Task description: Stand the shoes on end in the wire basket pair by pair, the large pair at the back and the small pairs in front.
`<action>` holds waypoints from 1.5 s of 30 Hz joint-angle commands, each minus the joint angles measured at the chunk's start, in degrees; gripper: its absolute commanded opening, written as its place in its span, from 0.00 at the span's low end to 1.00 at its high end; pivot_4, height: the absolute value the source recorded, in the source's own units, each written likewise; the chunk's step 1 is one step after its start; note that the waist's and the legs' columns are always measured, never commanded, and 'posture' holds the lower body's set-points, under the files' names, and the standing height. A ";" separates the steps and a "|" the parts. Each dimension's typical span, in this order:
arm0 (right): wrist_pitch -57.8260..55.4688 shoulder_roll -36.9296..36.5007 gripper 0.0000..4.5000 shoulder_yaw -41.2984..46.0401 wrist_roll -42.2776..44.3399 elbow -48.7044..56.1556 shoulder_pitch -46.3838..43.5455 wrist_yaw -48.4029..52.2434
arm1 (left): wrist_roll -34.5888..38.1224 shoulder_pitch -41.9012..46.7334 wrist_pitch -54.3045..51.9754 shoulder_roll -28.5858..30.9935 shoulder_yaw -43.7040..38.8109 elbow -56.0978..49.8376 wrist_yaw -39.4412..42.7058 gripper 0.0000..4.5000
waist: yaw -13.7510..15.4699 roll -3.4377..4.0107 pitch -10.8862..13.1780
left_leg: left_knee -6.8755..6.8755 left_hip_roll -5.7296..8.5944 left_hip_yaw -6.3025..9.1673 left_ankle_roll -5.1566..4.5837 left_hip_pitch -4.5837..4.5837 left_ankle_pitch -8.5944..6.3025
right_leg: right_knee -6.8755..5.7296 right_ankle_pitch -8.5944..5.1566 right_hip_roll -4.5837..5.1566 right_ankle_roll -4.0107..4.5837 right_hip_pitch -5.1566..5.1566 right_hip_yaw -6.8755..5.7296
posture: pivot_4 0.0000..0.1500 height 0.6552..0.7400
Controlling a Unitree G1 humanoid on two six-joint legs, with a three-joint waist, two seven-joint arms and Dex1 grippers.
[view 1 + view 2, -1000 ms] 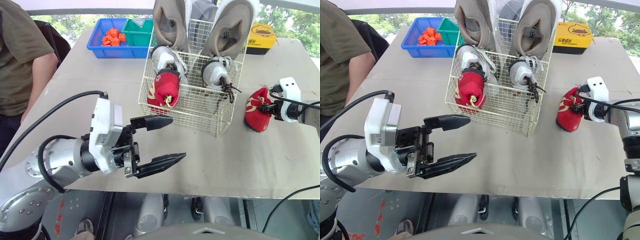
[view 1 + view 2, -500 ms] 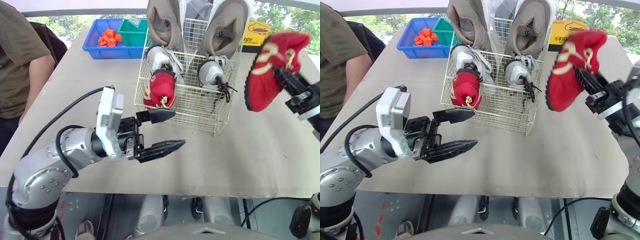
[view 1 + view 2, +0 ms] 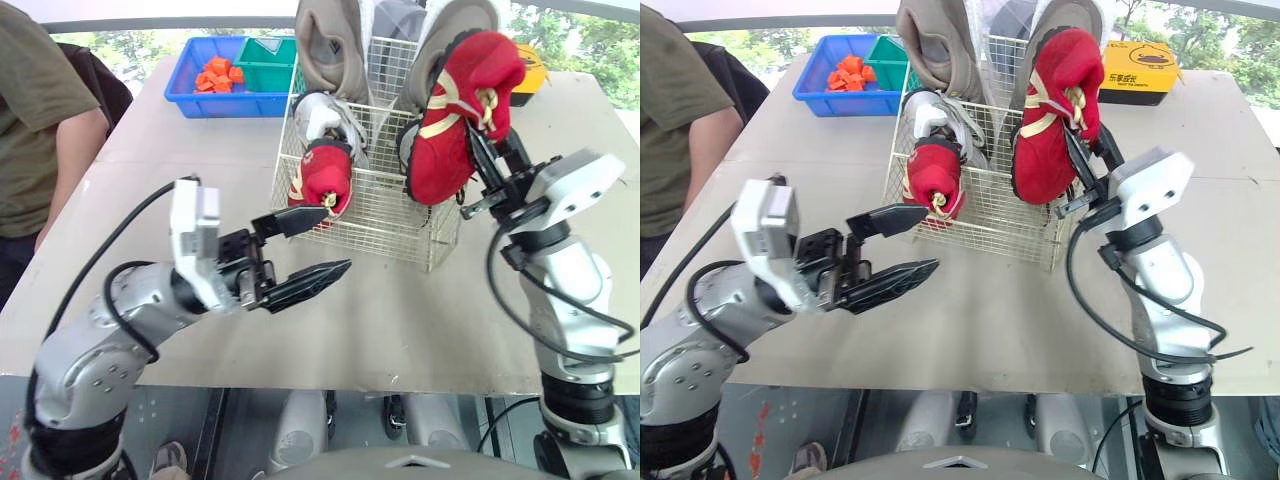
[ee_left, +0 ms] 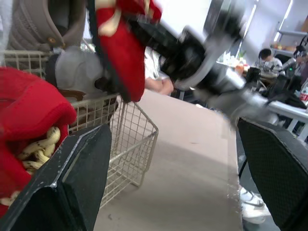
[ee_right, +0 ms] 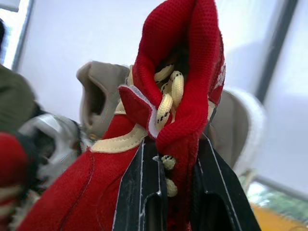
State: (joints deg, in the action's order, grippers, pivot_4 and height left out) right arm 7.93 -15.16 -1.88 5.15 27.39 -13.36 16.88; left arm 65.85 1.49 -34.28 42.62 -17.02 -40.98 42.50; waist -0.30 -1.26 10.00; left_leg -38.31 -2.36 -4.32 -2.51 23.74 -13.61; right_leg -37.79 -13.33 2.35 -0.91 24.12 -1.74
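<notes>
Pincer on right [image 5: 173, 159] clamped on red shoe [image 3: 455, 110], grey shoe [image 4: 72, 72] behind mostly hidden, left pincer [image 3: 335, 240] gaping, empty.

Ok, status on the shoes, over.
Right gripper shut on red shoe, held aloft at front right of wire basket. Left gripper open, empty, over table. Second red shoe standing front left; no obstruction seen.

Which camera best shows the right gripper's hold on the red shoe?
Right wrist view: the right gripper pinches the red shoe at its laced opening. The eye views show the whole shoe by the wire basket; the left wrist view, its side.
</notes>
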 commanded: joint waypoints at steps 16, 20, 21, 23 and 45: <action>33.66 -0.58 0.00 -1.32 -30.17 -32.31 3.98 -20.65 | 2.28 -9.81 2.77 1.42 -7.72 -7.53 -2.68 1.00 | -0.31 -0.52 -1.27 | 0.09 0.00 -0.02 0.07 -0.98 -0.32 | -0.04 -0.29 0.50 0.10 -0.79 -0.05 | 1.00 1.00; 33.19 -1.54 0.00 -1.22 -32.14 -31.29 4.00 -21.74 | 1.58 -9.05 3.25 1.19 -6.82 -6.93 -2.71 1.00 | -0.33 -0.28 -1.13 | 0.06 0.12 -0.12 0.06 -0.93 -0.33 | -0.04 -0.27 0.67 0.10 -0.77 0.01 | 1.00 1.00; 33.07 -1.83 0.00 -1.51 -32.22 -31.00 4.45 -21.59 | 1.49 -8.92 3.36 1.21 -6.77 -6.73 -2.63 1.00 | -0.30 -0.28 -1.13 | 0.07 0.12 -0.10 0.06 -0.93 -0.33 | -0.04 -0.27 0.66 0.10 -0.77 -0.02 | 1.00 1.00; 31.97 -2.24 0.00 -2.51 -27.94 -31.83 7.07 -18.81 | 1.50 -9.06 3.41 1.29 -6.73 -6.49 -2.28 1.00 | -0.24 -0.28 -1.13 | 0.08 0.12 -0.09 0.06 -0.93 -0.32 | -0.05 -0.28 0.66 0.11 -0.76 -0.04 | 1.00 1.00; -3.29 -30.26 0.99 6.04 31.96 -6.00 27.64 25.09 | -4.02 -26.86 3.12 -0.22 -13.59 0.30 0.90 1.00 | 0.69 0.19 -0.57 | 0.71 0.07 -0.18 -0.12 -0.78 -0.31 | 0.34 -0.35 0.64 0.10 -0.51 -0.06 | 1.00 1.00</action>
State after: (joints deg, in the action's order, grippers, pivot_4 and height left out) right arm 7.06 -42.14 -0.09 33.40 20.87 13.96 37.11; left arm 63.09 -22.64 -32.29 42.26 -27.08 -40.63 40.79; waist 0.39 -1.07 9.43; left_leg -37.41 -2.30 -4.52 -2.79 22.99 -13.83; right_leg -37.17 -13.68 2.92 -0.82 23.62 -1.82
